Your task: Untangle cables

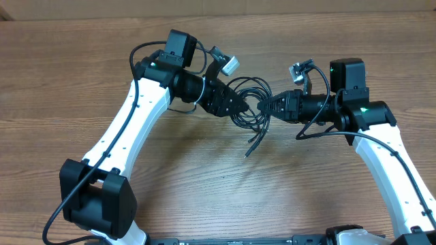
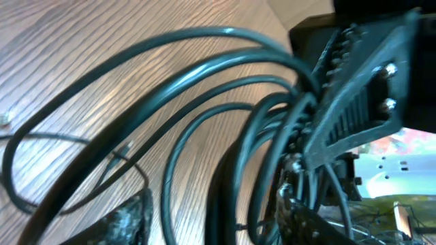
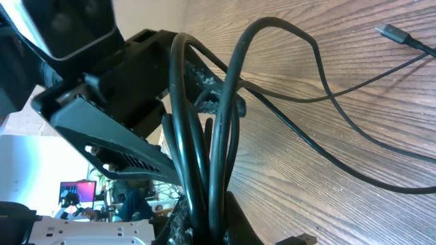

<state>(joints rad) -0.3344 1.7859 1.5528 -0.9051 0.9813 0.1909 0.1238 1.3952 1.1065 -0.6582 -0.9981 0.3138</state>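
Note:
The cables (image 1: 251, 95) are a bundle of thin black loops hanging between my two grippers above the wooden table. One loose end (image 1: 248, 151) trails down toward the front. My right gripper (image 1: 267, 105) comes in from the right and is shut on several strands; in the right wrist view the cables (image 3: 204, 136) run straight down between its fingers (image 3: 211, 224). My left gripper (image 1: 240, 106) meets the bundle from the left. In the left wrist view its gripper (image 2: 214, 221) stands open, fingers well apart, with cable loops (image 2: 204, 75) passing through the gap. A plug end (image 3: 392, 32) hangs above the wood.
The wooden table (image 1: 204, 190) stretches around both arms, and its back edge (image 1: 225, 18) runs along the top of the overhead view. Thin cable strands (image 2: 41, 139) hang slack from the bundle.

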